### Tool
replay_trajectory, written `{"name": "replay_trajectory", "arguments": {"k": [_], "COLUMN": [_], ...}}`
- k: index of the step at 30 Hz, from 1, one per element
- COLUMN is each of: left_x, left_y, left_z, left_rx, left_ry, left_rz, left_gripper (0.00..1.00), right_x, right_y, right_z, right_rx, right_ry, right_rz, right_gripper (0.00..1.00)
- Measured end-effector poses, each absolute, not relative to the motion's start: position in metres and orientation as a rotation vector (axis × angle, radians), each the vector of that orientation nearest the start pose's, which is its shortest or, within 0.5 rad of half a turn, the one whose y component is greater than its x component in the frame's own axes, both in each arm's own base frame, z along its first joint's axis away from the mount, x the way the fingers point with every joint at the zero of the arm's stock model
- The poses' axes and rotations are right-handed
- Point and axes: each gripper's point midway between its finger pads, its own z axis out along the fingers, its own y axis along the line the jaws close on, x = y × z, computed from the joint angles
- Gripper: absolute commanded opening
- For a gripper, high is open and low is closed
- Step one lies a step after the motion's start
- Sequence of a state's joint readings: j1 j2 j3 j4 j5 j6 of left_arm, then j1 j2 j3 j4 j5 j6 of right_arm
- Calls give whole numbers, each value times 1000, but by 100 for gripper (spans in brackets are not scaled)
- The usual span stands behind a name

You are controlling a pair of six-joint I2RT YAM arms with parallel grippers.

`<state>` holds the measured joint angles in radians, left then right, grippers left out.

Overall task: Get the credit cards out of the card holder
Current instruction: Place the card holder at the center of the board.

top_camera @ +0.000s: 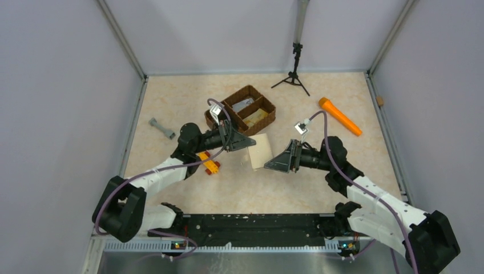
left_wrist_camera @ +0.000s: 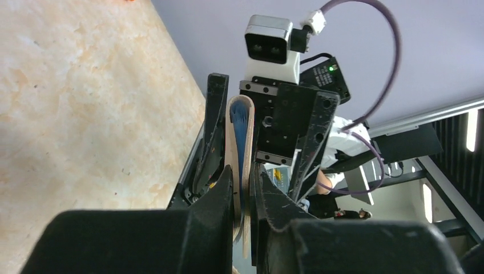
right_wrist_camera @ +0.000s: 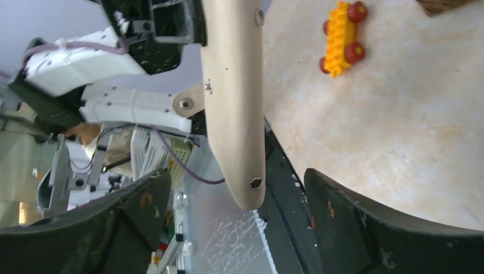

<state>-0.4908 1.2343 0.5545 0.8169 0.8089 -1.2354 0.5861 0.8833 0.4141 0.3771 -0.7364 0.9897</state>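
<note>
Left hand [left_wrist_camera: 242,197] tight on edge of card holder [left_wrist_camera: 236,137]

A pale, marbled beige worktop [top_camera: 251,188] is boxed by plain lavender-grey walls [top_camera: 57,85] at 9, 12 and 3 o'clock, joined by aluminium corner posts [top_camera: 122,40]. A small black tripod [top_camera: 295,74] stands at 1 o'clock by the back wall. A black rail [top_camera: 257,224] runs along the 6 o'clock edge. Light is even, shadows soft.
</note>
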Motion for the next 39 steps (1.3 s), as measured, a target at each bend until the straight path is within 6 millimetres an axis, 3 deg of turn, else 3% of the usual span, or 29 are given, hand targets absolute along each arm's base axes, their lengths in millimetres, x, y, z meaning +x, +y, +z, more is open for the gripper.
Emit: {"name": "replay_trajectory", "arguments": {"k": [3,7,14,18,22,26,33,39], "left_x": [222,237,259,264,274,278,274,266], "left_y": [-294,-298,-310,-327,-350,-355,-337,-310], "left_z": [250,223,142,92,93,79,76,104], "left_rx": [148,128,21,-9,24,44,95,152], "left_ry": [1873,1974,2182,2278,2270,2348,2433,2416], "left_rz": [-1866,-1777,-1683,-1686,-1673,-1531,-1314,-1138], "left_gripper": [8,8,4,9,32,49,79,94], "right_x": [160,183,199,201,201,202,209,220], "right_y": [268,249,207,192,182,173,160,148], "right_z": [207,188,174,165,160,154,152,152], "right_rx": [-234,-131,-54,-21,-8,-3,32,67], "right_ry": [2020,2121,2150,2169,2178,2194,2176,2121], "right_rz": [1612,1331,989,885,819,755,662,582], "right_gripper": [95,95,95,95,96,96,96,95]}}
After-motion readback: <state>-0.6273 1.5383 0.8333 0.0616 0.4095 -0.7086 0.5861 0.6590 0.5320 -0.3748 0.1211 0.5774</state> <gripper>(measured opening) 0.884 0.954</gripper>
